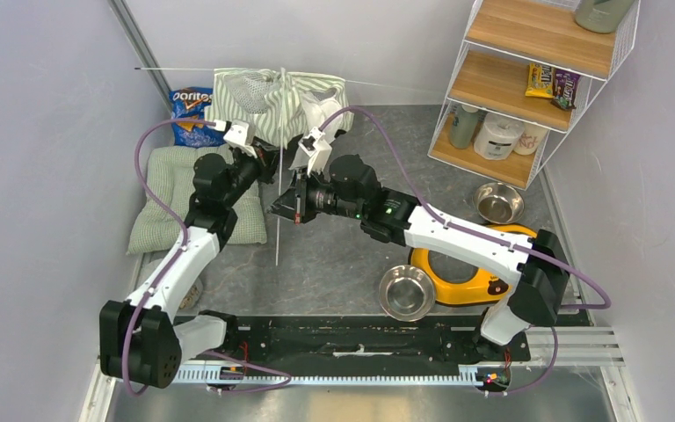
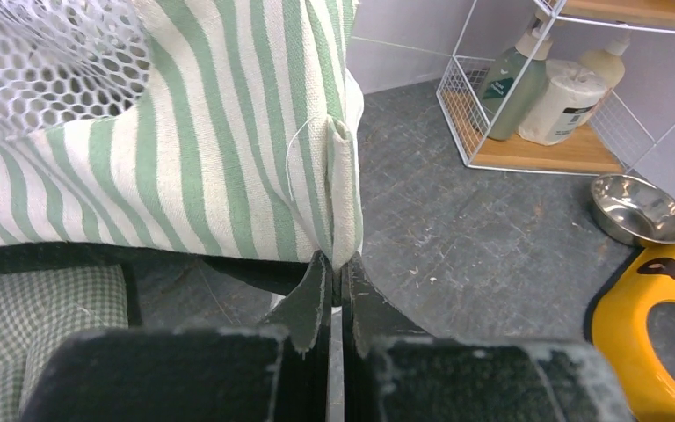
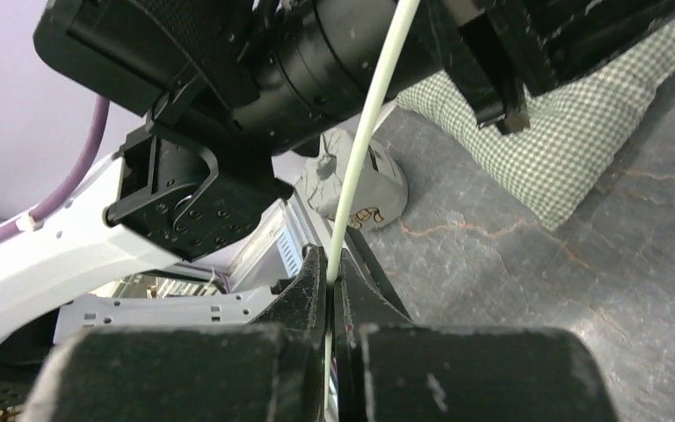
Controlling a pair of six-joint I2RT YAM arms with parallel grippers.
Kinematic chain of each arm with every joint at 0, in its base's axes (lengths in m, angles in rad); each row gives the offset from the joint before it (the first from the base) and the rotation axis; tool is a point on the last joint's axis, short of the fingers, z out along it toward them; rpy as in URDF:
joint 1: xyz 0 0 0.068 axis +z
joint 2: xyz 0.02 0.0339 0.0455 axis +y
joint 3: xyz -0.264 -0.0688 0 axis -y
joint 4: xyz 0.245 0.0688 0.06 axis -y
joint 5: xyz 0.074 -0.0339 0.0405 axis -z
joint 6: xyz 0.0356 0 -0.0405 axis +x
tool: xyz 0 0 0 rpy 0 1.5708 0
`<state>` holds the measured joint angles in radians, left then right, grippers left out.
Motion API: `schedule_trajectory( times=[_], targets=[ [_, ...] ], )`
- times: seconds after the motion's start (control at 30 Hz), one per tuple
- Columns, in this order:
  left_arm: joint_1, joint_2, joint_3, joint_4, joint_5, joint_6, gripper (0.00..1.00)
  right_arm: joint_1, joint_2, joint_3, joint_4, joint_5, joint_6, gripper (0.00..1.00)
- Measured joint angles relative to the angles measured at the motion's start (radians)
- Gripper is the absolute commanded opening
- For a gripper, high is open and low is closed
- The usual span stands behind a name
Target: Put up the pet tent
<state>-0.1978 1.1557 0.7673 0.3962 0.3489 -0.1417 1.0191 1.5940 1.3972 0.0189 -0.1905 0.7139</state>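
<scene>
The pet tent (image 1: 272,98) is held up above the back of the floor: green-and-white striped fabric (image 2: 211,132) with a white mesh panel (image 2: 44,61). One thin pole (image 1: 278,237) runs from the tent toward the arms, and another lies across the back wall. My left gripper (image 1: 268,165) is shut on a folded seam at the tent's lower edge (image 2: 338,264). My right gripper (image 1: 279,207) is shut on the pale pole (image 3: 369,132), which passes between its fingertips (image 3: 330,272) just below the left wrist (image 3: 255,79).
A pale green checked cushion (image 1: 171,198) lies under the left arm, with a Doritos bag (image 1: 189,114) behind it. At the right are a yellow double-bowl holder (image 1: 475,268), two steel bowls (image 1: 406,292) (image 1: 497,202) and a wire shelf (image 1: 527,79) with bottles and snacks.
</scene>
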Motion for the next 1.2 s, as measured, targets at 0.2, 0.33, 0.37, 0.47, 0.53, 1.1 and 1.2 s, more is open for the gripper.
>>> schedule_trajectory(
  times=[0.2, 0.33, 0.37, 0.47, 0.53, 1.1, 1.2],
  targets=[
    [0.001, -0.029, 0.020, -0.084, 0.001, -0.026, 0.02, -0.008, 0.019, 0.010, 0.046, -0.004, 0.037, 0.00],
    [0.002, -0.070, 0.007, -0.111, 0.009, -0.027, 0.02, -0.023, 0.034, 0.016, 0.048, -0.014, 0.071, 0.00],
    [0.002, -0.082, 0.001, -0.117, 0.012, -0.027, 0.02, -0.032, 0.042, 0.025, 0.048, -0.016, 0.081, 0.00],
    [0.002, -0.111, -0.009, -0.137, 0.015, -0.027, 0.02, -0.066, 0.068, 0.049, 0.048, -0.025, 0.110, 0.00],
    [0.002, -0.110, -0.007, -0.143, 0.013, -0.027, 0.02, -0.085, 0.077, 0.052, 0.045, -0.041, 0.130, 0.00],
    [0.014, -0.211, -0.022, -0.244, -0.029, -0.037, 0.02, -0.114, 0.161, 0.161, 0.056, -0.106, 0.164, 0.00],
    [0.012, -0.258, -0.039, -0.275, -0.037, -0.037, 0.02, -0.138, 0.177, 0.188, 0.079, -0.108, 0.158, 0.00]
  ],
)
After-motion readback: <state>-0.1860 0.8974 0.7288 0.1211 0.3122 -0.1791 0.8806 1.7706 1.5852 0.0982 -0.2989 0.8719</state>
